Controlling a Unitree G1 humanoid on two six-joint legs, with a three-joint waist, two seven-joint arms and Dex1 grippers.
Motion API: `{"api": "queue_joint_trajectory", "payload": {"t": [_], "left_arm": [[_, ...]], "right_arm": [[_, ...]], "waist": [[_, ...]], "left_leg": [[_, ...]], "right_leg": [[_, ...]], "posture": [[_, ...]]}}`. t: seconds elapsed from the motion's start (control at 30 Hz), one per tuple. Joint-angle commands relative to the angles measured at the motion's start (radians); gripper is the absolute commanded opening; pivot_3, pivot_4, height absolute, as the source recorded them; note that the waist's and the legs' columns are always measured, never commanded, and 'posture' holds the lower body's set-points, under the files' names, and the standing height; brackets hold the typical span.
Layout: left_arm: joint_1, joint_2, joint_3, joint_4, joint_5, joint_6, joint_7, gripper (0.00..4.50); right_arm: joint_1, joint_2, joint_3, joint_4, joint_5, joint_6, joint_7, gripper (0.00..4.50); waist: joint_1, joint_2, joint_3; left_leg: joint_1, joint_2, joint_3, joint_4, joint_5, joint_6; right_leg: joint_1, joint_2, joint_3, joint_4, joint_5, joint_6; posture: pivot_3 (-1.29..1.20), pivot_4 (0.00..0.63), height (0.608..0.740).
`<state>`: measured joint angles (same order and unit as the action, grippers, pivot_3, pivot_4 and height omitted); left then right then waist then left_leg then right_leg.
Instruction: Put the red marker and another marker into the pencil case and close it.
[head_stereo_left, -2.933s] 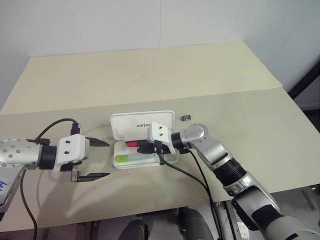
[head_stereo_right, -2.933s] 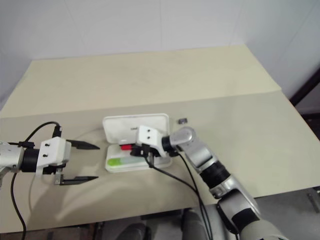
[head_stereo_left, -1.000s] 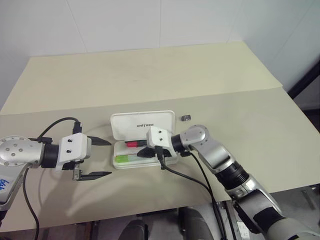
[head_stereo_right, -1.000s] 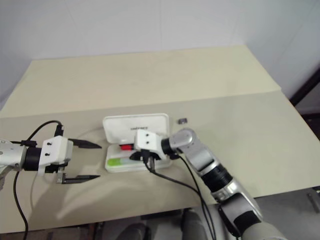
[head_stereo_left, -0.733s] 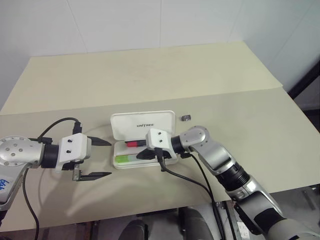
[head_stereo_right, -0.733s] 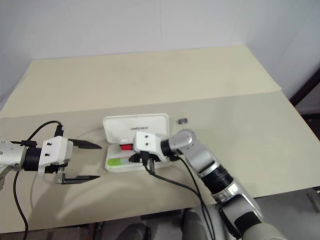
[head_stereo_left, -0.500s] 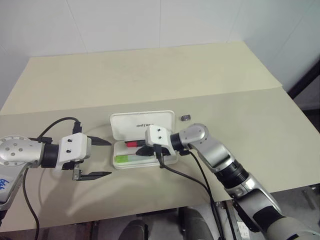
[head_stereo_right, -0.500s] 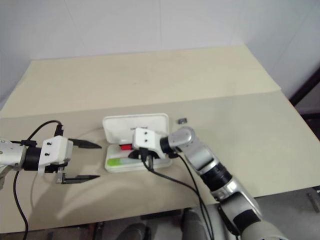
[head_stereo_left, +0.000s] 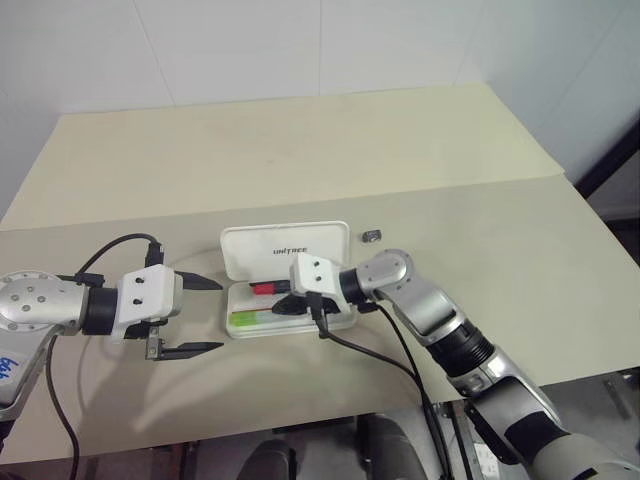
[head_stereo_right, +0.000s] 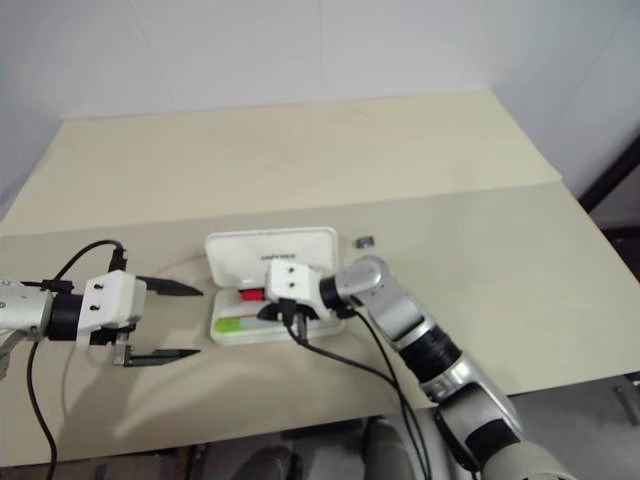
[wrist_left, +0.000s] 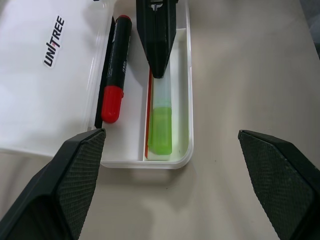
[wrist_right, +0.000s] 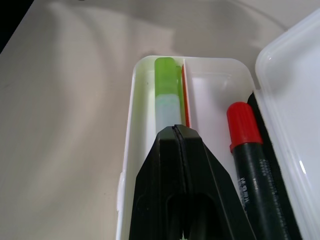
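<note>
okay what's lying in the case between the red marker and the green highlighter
A thin red stripe, like a divider along the case floor, runs between the red marker and the green highlighter in the pencil case. The left wrist view shows it.

"UNITREE" in black on the open pencil case lid; nothing else legible

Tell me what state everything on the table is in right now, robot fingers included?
Case: open, lid laid back flat.
Red marker: capped, lying inside the case beside the hinge.
Green highlighter: capped, lying in the case's front compartment.
Right fingers: shut, tips over the highlighter's cap.
Left fingers: spread wide, holding nothing, beside the case.
Small grey block: loose on the table.
</note>
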<state>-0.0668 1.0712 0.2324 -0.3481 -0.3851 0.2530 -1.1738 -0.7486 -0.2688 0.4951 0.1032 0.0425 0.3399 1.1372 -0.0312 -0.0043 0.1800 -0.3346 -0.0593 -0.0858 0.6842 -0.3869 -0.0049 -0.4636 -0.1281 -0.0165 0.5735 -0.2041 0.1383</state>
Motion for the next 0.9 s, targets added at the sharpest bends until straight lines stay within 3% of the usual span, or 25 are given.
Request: {"api": "queue_joint_trajectory", "payload": {"t": [0.03, 0.9], "left_arm": [[-0.005, 0.006, 0.016, -0.023, -0.001, 0.0, 0.003, 4.5], [-0.003, 0.008, 0.022, -0.019, 0.002, -0.008, 0.001, 4.5]], "right_arm": [[0.012, -0.013, 0.014, -0.013, -0.009, -0.016, 0.008, 0.02], [-0.003, -0.056, -0.011, -0.031, 0.016, 0.018, 0.052, 0.02]], "waist": [[0.0, 0.0, 0.0], [0.0, 0.0, 0.0]], "left_leg": [[0.0, 0.0, 0.0, 0.0, 0.0, 0.0], [0.0, 0.0, 0.0, 0.0, 0.0, 0.0]], "right_leg": [[0.0, 0.0, 0.0, 0.0, 0.0, 0.0], [0.0, 0.0, 0.0, 0.0, 0.0, 0.0]], "posture": [[0.0, 0.15, 0.74], [0.0, 0.15, 0.74]]}}
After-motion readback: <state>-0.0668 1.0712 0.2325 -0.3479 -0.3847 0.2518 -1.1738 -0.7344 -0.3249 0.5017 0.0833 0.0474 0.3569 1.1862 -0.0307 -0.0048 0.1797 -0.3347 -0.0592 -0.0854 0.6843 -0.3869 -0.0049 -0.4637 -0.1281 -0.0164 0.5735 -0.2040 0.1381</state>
